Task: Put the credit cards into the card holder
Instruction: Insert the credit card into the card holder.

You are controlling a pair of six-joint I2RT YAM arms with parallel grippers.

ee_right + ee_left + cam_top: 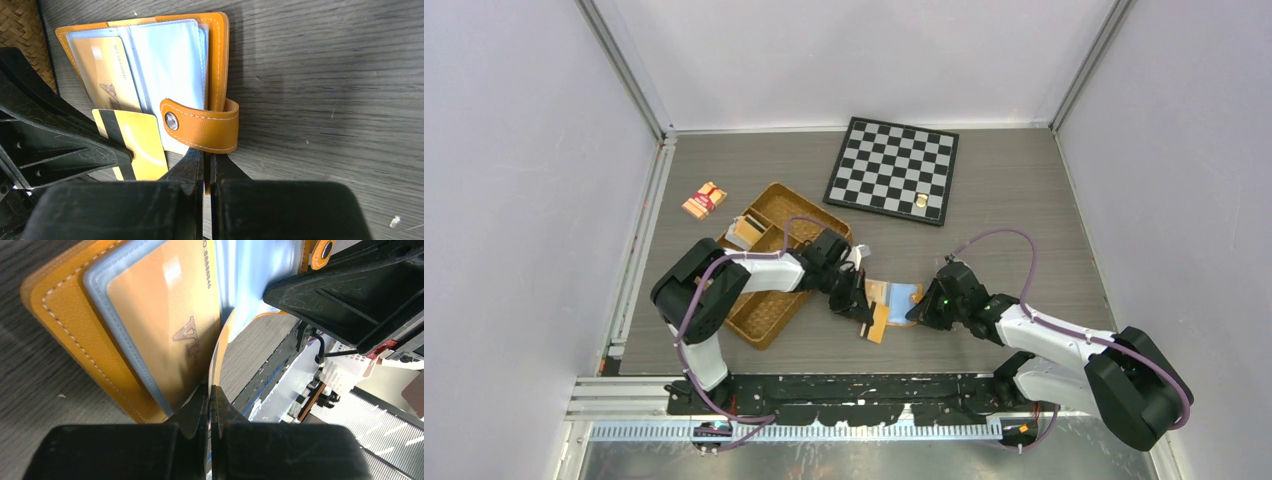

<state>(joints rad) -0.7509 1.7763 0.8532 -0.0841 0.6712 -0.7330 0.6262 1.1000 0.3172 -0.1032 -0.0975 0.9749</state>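
The orange card holder (899,295) lies open on the table between both arms, its clear sleeves up. A gold card (105,75) sits inside the left sleeve. My left gripper (864,305) is shut on a yellow credit card with a dark stripe (132,142), holding it by one edge at the holder's near left corner. In the left wrist view this card (216,355) shows edge-on between the fingers of the left gripper (210,387), beside the holder (65,325). My right gripper (206,152) is shut on the holder's edge beside the snap strap (200,122).
A brown woven divided tray (764,310) lies under the left arm. A red-and-tan packet (704,200) rests at the back left. A chessboard (892,168) with a small gold piece (921,201) occupies the back centre.
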